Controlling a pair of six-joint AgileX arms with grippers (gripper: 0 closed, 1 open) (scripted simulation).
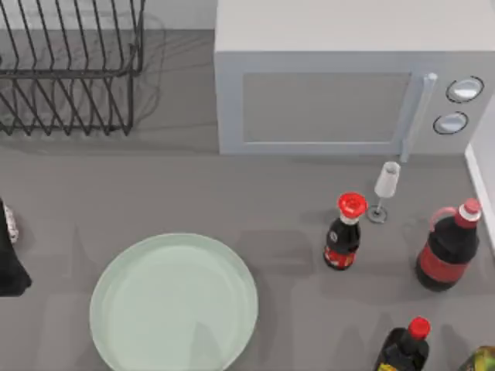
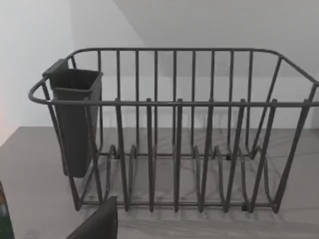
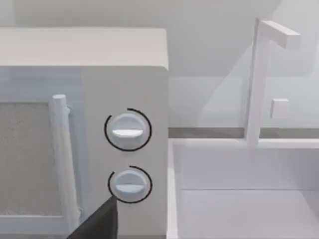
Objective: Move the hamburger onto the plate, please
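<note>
Top view: big glossy mint-green plate sits bare, front-left. Hamburger's whereabouts unclear; can't tell grip state w/ left arm at left edge. Step: pre-grasp. Next: locate burger first.

Bare mint-green plate, front left

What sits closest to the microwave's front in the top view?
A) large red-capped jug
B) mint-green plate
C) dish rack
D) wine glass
D: the small wine glass stands just below the microwave door handle, while the plate lies nearer the table's front-left, empty.
</note>
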